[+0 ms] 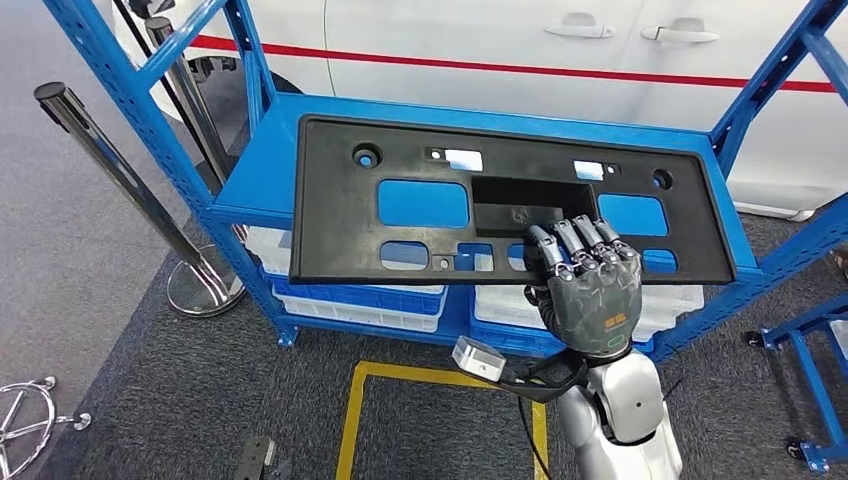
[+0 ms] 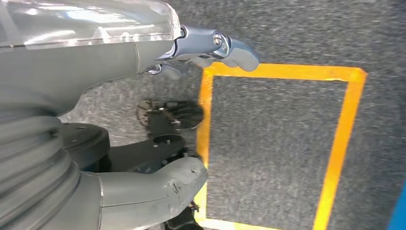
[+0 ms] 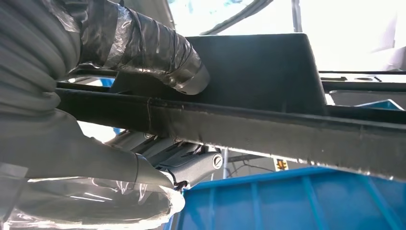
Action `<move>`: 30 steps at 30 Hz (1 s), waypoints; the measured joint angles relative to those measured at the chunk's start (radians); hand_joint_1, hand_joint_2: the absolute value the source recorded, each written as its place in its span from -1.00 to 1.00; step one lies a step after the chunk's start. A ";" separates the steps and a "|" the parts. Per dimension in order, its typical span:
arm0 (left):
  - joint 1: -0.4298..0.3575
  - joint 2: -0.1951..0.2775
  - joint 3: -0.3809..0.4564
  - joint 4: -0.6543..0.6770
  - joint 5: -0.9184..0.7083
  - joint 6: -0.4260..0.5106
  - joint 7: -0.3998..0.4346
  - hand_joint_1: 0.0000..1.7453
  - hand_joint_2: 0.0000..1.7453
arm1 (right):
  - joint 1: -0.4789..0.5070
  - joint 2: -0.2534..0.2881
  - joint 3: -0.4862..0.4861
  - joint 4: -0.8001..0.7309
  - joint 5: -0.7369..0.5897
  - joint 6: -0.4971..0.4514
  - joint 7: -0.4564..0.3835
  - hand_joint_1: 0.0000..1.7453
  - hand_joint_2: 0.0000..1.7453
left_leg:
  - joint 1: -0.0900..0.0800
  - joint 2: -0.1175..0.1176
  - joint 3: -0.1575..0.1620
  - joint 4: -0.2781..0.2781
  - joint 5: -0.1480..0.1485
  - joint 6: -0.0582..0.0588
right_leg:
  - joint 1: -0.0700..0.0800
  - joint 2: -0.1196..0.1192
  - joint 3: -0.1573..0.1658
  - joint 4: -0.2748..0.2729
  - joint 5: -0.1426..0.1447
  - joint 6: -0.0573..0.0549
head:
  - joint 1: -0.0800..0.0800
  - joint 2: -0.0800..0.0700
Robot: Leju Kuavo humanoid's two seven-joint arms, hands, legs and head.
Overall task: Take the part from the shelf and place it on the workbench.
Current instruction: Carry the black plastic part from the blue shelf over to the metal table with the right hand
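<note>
The part [image 1: 335, 200] is a wide black plastic panel with several cut-outs, held up above the top level of the blue shelf [image 1: 255, 170], its near edge overhanging the front. My right hand [image 1: 590, 285] grips that near edge right of centre, fingers [image 1: 575, 245] on top beside the recessed black pocket. In the right wrist view the part's edge [image 3: 268, 124] runs between my taped thumb [image 3: 143, 52] and the darker fingers [image 3: 191, 163] on its other side. My left hand [image 2: 72, 72] hangs over the carpet, holding nothing, fingers [image 2: 225, 45] apart from the thumb.
Blue uprights [image 1: 120, 90] flank the shelf, with white and blue bins [image 1: 360, 300] on the level below. Chrome stanchions [image 1: 110, 165] stand at the left. A white car [image 1: 500, 40] is behind. Yellow floor tape [image 1: 400, 375] marks a square near my feet. Another blue frame [image 1: 810, 380] stands at right.
</note>
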 joint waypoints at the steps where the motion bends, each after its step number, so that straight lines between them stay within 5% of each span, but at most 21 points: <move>1: 0.000 0.000 0.000 0.000 0.001 0.000 0.000 -1.00 1.00 | 0.000 -0.001 0.000 0.000 0.004 0.000 0.006 1.00 1.00 | 0.000 0.001 -0.018 0.005 0.010 -0.002 | 0.000 0.000 0.016 0.011 0.023 0.001 | 0.000 0.000; 3: -0.001 0.000 0.000 0.000 0.001 -0.001 0.000 -1.00 1.00 | -0.002 -0.003 0.000 0.000 0.010 0.000 0.016 1.00 1.00 | 0.000 0.001 -0.052 0.020 0.027 -0.008 | -0.001 0.000 0.097 -0.064 0.073 -0.001 | 0.000 0.000; 5: -0.001 -0.001 0.000 0.000 0.001 -0.002 0.000 -1.00 1.00 | -0.007 -0.005 0.002 -0.001 0.014 0.000 0.024 1.00 1.00 | -0.003 0.000 -0.073 0.037 0.039 -0.017 | 0.002 0.001 0.199 -0.202 0.056 -0.008 | -0.001 0.000; 7: -0.002 -0.001 0.000 0.000 0.001 -0.003 0.000 -1.00 1.00 | -0.010 -0.006 0.004 -0.002 0.019 0.000 0.032 1.00 1.00 | -0.005 -0.001 -0.082 0.044 0.054 -0.028 | 0.007 0.002 0.238 -0.269 0.029 -0.019 | -0.001 0.000; 9: -0.001 -0.001 0.000 0.000 0.001 -0.003 0.000 -1.00 1.00 | -0.011 -0.007 0.004 -0.002 0.022 0.000 0.036 1.00 1.00 | -0.003 -0.004 -0.090 0.046 0.059 -0.039 | 0.006 -0.001 0.221 -0.271 0.045 -0.037 | 0.000 0.000; 10: 0.000 -0.001 0.000 0.000 0.001 -0.003 0.000 -1.00 1.00 | -0.012 -0.007 0.004 -0.002 0.022 0.000 0.036 1.00 1.00 | -0.001 -0.006 -0.101 0.061 0.038 -0.045 | 0.004 -0.003 0.209 -0.272 0.058 -0.047 | -0.001 0.000; 12: 0.002 -0.001 0.000 0.000 0.001 -0.003 0.001 -1.00 1.00 | -0.013 -0.007 0.005 -0.001 0.023 0.000 0.037 1.00 1.00 | 0.003 -0.008 -0.132 0.148 -0.057 -0.056 | 0.002 -0.006 0.178 -0.272 0.086 -0.060 | -0.002 0.000; 14: 0.002 -0.001 0.000 0.000 0.001 -0.004 0.001 -1.00 1.00 | -0.013 -0.008 0.007 -0.001 0.024 0.000 0.042 1.00 1.00 | 0.006 -0.008 -0.157 0.276 -0.139 -0.064 | 0.003 -0.007 0.144 -0.269 0.110 -0.061 | -0.002 0.000; 16: 0.001 -0.001 0.000 0.000 0.000 -0.004 0.001 -1.00 1.00 | -0.013 -0.010 0.010 -0.001 0.027 0.000 0.054 1.00 1.00 | 0.007 -0.008 -0.139 0.332 -0.131 -0.065 | 0.004 -0.008 0.110 -0.262 0.132 -0.060 | -0.002 0.000; 18: 0.000 -0.001 0.000 0.000 -0.001 -0.005 0.002 -1.00 1.00 | -0.013 -0.013 0.012 -0.002 0.030 0.000 0.068 1.00 1.00 | 0.005 -0.009 -0.055 0.253 -0.081 -0.056 | 0.005 -0.009 0.080 -0.256 0.152 -0.057 | -0.002 0.000; 21: -0.005 0.000 -0.001 0.000 -0.002 -0.004 0.002 -1.00 1.00 | -0.013 -0.019 0.018 -0.002 0.036 0.000 0.082 1.00 1.00 | -0.004 -0.010 0.090 0.047 -0.094 -0.037 | 0.006 -0.010 0.063 -0.256 0.178 -0.044 | -0.002 0.000; 24: -0.006 -0.001 -0.001 0.000 -0.002 -0.004 0.003 -1.00 1.00 | -0.015 -0.025 0.023 -0.004 0.042 0.000 0.091 1.00 1.00 | -0.007 -0.007 0.100 -0.003 -0.083 -0.025 | 0.003 -0.010 0.059 -0.268 0.203 -0.024 | -0.002 0.000; 26: -0.007 -0.003 -0.002 0.000 -0.002 -0.004 0.003 -1.00 1.00 | -0.017 -0.031 0.026 -0.005 0.045 0.000 0.099 1.00 1.00 | -0.001 -0.002 0.082 -0.017 -0.053 -0.012 | 0.005 -0.005 0.041 -0.239 0.157 -0.015 | -0.001 0.000; 28: -0.008 -0.005 -0.002 0.000 -0.002 -0.004 0.003 -1.00 1.00 | -0.019 -0.039 0.027 -0.006 0.046 0.000 0.107 1.00 1.00 | 0.000 0.001 0.054 -0.021 -0.025 -0.003 | 0.004 -0.002 0.011 -0.134 0.054 -0.009 | 0.000 0.000; 30: -0.007 -0.006 -0.002 0.000 -0.002 -0.005 0.003 -1.00 1.00 | -0.019 -0.046 0.029 -0.006 0.049 0.000 0.113 1.00 1.00 | -0.001 0.002 0.021 -0.017 -0.003 -0.004 | 0.002 -0.001 -0.009 -0.016 0.002 -0.004 | 0.000 0.000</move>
